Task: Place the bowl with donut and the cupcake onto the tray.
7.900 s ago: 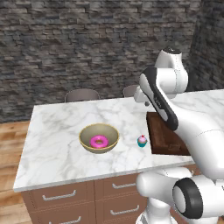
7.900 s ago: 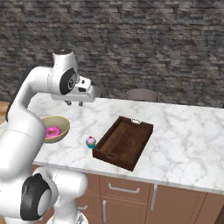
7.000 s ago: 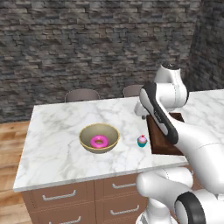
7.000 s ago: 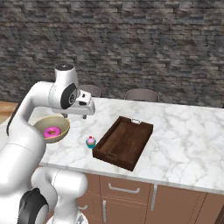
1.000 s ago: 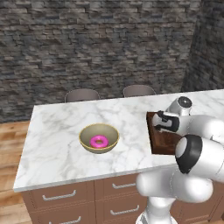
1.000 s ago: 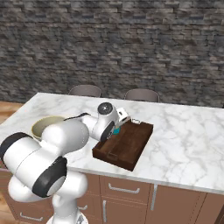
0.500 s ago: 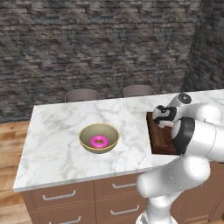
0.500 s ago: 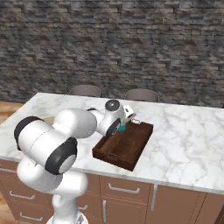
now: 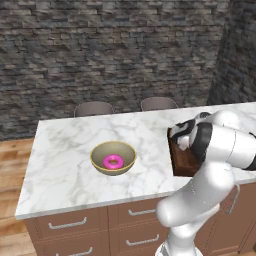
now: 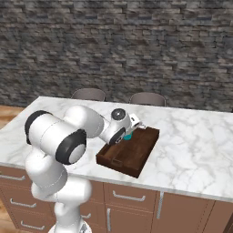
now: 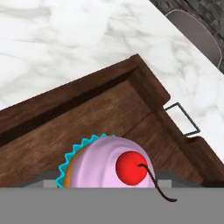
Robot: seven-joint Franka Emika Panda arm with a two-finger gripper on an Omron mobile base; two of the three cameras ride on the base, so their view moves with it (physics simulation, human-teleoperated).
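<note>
In your right base view the gripper (image 10: 128,134) is low over the far corner of the tray (image 10: 136,157), at the end that has the small wire handle (image 11: 183,119). The teal wrapper of the cupcake (image 10: 127,135) shows just at the fingertips. In the hand view the cupcake (image 11: 107,164) is very close to the camera, with pink frosting and a red cherry on top, and the brown floor of the tray (image 11: 96,116) is behind it. It seems the jaws are closed on the cupcake, but the fingers are hidden, so I cannot tell this for sure. The bowl (image 9: 113,158) stands well apart on the marble counter (image 9: 65,160), left of the tray (image 9: 182,161), and the donut (image 9: 113,162) lies inside the bowl.
</note>
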